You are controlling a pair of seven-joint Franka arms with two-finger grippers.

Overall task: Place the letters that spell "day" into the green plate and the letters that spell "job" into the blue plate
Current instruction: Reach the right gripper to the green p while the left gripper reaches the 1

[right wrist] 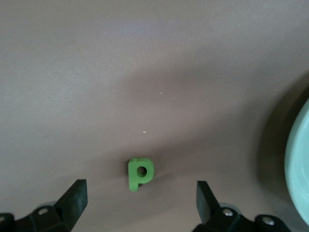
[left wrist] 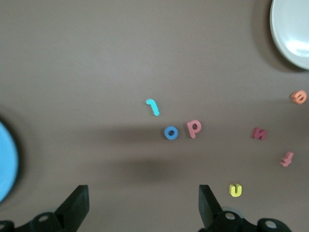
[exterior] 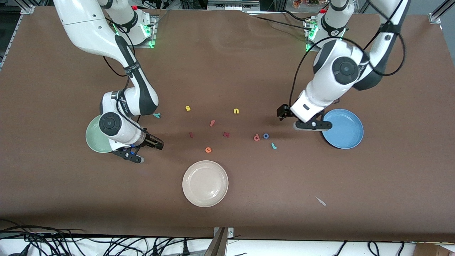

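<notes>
On the brown table (exterior: 227, 199) lie small foam letters, each readable as a single character. A yellow "s" (exterior: 188, 108) and a yellow "n" (exterior: 236, 111) lie farthest from the front camera; a salmon "f" (exterior: 212, 123), a dark red letter (exterior: 226, 134) and a thin dark red piece (exterior: 191, 134) lie nearer, and an orange "e" (exterior: 208, 150) lies nearest, just above the round cream-white plate (exterior: 205, 183), which holds nothing.

The salmon-red "d" (exterior: 256, 137) and the blue ring "o" (exterior: 266, 136) lie just beside each other, apart by a small gap, with the teal hook-shaped "j" (exterior: 273, 145) a little nearer the camera, its long axis slanted. All three lie between the cream-white plate and the round medium-blue plate (exterior: 346, 137), whose visible part holds no letters.

The teal "y" (exterior: 156, 115) lies beside the right arm's forearm. The green "d" (right wrist: 140, 173) shows only in the right wrist view, flat on the table, its stem along its long axis, near the round pale mint-green plate (exterior: 93, 138). That plate is partly hidden by the arm; no letter shows on its visible part.

The left gripper (exterior: 308, 125) hangs over the table just beside the blue plate, fingers (left wrist: 77, 205) spread apart and holding nothing. The right gripper (exterior: 132, 156) hangs over the green "d", beside the mint-green plate, fingers (right wrist: 75, 198) likewise wide apart and empty.
</notes>
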